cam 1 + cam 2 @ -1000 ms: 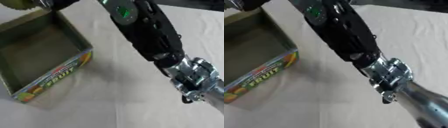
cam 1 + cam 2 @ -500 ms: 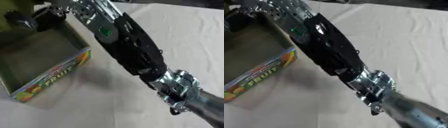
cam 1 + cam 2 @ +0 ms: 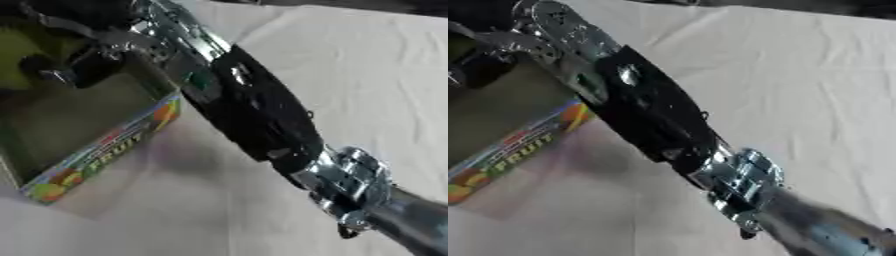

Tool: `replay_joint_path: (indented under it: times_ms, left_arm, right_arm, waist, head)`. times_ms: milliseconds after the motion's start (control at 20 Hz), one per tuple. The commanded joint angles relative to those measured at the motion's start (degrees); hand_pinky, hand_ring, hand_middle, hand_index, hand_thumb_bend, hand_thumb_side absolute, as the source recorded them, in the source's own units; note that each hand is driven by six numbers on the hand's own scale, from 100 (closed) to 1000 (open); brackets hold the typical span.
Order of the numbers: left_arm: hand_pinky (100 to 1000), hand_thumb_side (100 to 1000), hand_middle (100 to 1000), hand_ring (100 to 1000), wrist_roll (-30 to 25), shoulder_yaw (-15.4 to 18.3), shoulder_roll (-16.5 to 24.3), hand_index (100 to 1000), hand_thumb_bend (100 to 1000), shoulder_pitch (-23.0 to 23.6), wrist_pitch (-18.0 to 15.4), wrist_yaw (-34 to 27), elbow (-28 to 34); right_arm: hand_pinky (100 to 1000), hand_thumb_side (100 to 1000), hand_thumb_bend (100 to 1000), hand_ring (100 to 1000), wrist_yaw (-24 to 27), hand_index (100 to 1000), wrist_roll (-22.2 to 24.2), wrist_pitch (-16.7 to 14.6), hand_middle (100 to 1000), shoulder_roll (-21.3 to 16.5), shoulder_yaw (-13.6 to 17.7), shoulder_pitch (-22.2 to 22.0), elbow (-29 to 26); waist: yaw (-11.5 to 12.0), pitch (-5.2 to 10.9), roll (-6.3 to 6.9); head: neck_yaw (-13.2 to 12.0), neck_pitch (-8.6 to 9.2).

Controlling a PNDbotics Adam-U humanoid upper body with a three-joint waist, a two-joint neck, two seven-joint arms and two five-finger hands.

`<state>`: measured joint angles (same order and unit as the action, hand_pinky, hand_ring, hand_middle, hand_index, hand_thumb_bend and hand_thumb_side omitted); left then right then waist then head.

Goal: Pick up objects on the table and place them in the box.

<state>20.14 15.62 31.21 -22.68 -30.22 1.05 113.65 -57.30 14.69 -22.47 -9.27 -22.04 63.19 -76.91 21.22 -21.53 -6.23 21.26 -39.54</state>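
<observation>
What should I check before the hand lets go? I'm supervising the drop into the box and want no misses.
1. Right hand above the box opening: ok, it hangs over the far part.
2. Yellow-green thing at the hand: ok, the fingers hold it.
3. Box upright, open side up: ok.
4. Box floor free under the hand: ok, bare bottom shows.
5. Right forearm apart from the box rim: cannot tell, it crosses the near corner.
6. Left hand out of the way: ok, not in view.
</observation>
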Motion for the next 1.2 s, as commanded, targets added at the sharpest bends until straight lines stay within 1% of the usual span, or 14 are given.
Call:
replay_joint_path:
  times_ms: [50,500,750,850,950,1050,1100,1150,1200]
  left_arm:
    - [604,339,601,646,-0.23,0.50,1.97,738,100,-0.29,-0.05,0.26,0.94]
    - [603,356,602,646,-0.57,0.71,1.71,737,100,-0.18,0.17,0.19,0.94]
    - [602,364,603,647,-0.83,0.77,1.56,738,100,-0.12,0.38,0.14,0.94]
    - [601,367,604,647,-0.97,0.77,1.51,738,100,-0.12,0.46,0.12,0.94]
    - [601,370,604,647,-1.07,0.80,1.46,738,100,-0.06,0.52,0.09,0.94]
    - [601,370,604,647,-1.15,0.82,1.43,738,100,-0.02,0.56,0.06,0.94]
    - [601,372,604,647,-1.18,0.82,1.42,738,100,-0.01,0.58,0.04,0.94]
    - [601,373,604,647,-1.23,0.82,1.40,738,100,0.00,0.59,0.03,0.94]
    - [601,375,604,647,-1.27,0.84,1.37,738,100,0.05,0.61,0.03,0.94]
  right_arm:
    - [723,230,100,602,-2.35,790,-1.27,-0.39,634,0.33,-0.05,0.65,1.61]
    - [730,261,100,628,-7.85,789,-3.39,-2.45,638,1.29,-0.79,-0.21,7.99]
    - [736,287,100,659,-9.75,799,-3.69,-3.43,663,1.63,-1.03,-0.43,9.72]
    - [752,340,100,710,-10.74,830,-2.99,-3.83,723,1.65,-1.07,-0.46,10.24]
    - [766,392,100,746,-11.78,862,-1.92,-4.22,760,1.65,-0.97,-0.41,10.46]
    - [766,392,100,746,-12.57,862,-0.90,-4.54,760,1.68,-0.79,-0.37,10.40]
    - [798,461,100,799,-12.96,910,-0.26,-4.70,817,1.64,-0.83,-0.36,10.47]
    - [868,483,100,887,-13.56,980,0.81,-4.96,885,1.64,-0.85,-0.33,10.52]
    - [885,474,134,903,-14.35,994,2.20,-5.37,881,1.57,-0.84,-0.27,10.22]
  waist:
    - [0.25,1.08,0.48]
    - [0.52,0.84,0.24]
    - [0.62,0.78,0.17]
    - [0.59,0.76,0.17]
    - [0.58,0.73,0.19]
    - [0.58,0.71,0.21]
    - [0.58,0.70,0.22]
    - [0.57,0.69,0.23]
    - [0.54,0.66,0.25]
  head:
    - [0.33,0.24]
    - [0.70,0.45]
    - [0.69,0.52]
    - [0.70,0.54]
    - [0.73,0.58]
    - [0.75,0.61]
    - [0.79,0.60]
    - [0.83,0.58]
    - [0.89,0.55]
